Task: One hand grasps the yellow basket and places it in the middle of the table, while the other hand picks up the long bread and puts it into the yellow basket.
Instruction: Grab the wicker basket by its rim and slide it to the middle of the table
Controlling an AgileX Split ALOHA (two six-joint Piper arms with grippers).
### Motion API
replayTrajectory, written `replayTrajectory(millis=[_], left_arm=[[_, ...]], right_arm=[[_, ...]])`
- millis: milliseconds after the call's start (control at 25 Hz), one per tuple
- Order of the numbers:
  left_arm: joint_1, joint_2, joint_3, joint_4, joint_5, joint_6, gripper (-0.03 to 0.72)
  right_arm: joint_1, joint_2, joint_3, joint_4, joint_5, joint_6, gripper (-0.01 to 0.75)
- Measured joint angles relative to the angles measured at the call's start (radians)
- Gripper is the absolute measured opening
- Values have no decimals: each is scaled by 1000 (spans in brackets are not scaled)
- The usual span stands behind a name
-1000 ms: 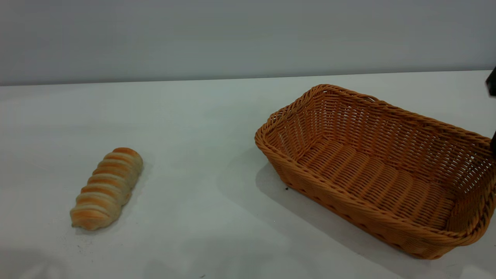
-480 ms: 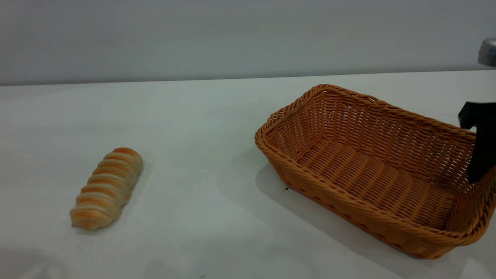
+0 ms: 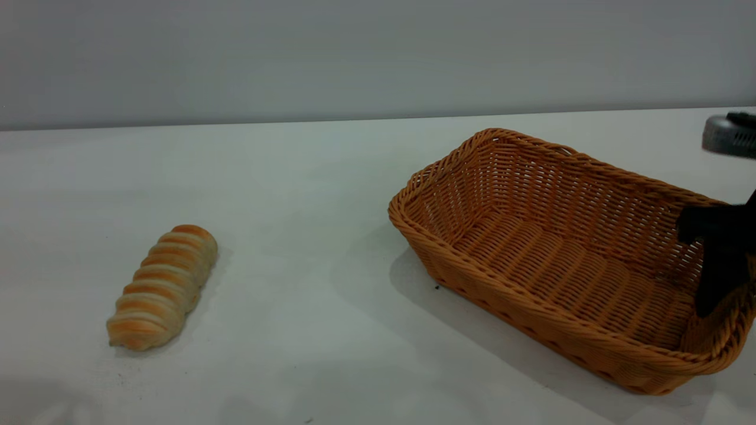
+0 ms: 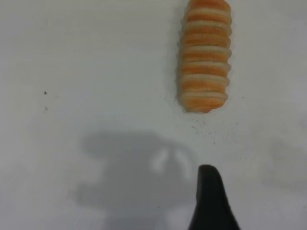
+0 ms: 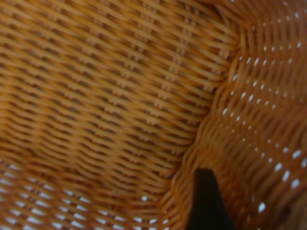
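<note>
The yellow basket [image 3: 531,307] stands on the table [image 3: 307,177] at the right, empty. The long bread [image 3: 162,286] lies on the table at the left. My right gripper [image 3: 729,298] comes in from the right edge and is open. One black finger [image 3: 711,277] reaches down inside the basket, close against its right end wall. In the right wrist view that finger [image 5: 205,201] sits by the woven corner of the basket [image 5: 120,96]. My left gripper [image 4: 249,211] is open and empty above the table, a short way from one end of the bread [image 4: 205,55]. It is outside the exterior view.
A grey part of the right arm [image 3: 729,134] hangs above the table's far right. Bare white table lies between the bread and the basket. A few dark specks [image 3: 437,287] lie by the basket's front wall.
My right gripper has come down and leftward from the right edge, and its finger now reaches inside the basket's right end. The basket and the bread have not moved.
</note>
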Motion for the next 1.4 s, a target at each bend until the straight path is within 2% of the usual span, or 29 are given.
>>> replayTrajectory(millis=[80,280,360,560,880,1400], left_arm=[[0,0,0,0,0,0,544],[0,0,0,0,0,0,544],[0,0,0,0,0,0,544],[0,0,0,0,0,0,544],[0,0,0,0,0,0,544],[0,0,0,-27,1,0,544]], right_arm=[[0,23,0,0,-9,-4,423],[-1,30,-11,20,-48,-35,126],[0,30,-33,16,-44,-66,60],[23,33,-106,35,38,-125,50],[155,40,-188,220,98,-320,48],[245,129,-200,399,-51,-369,54]])
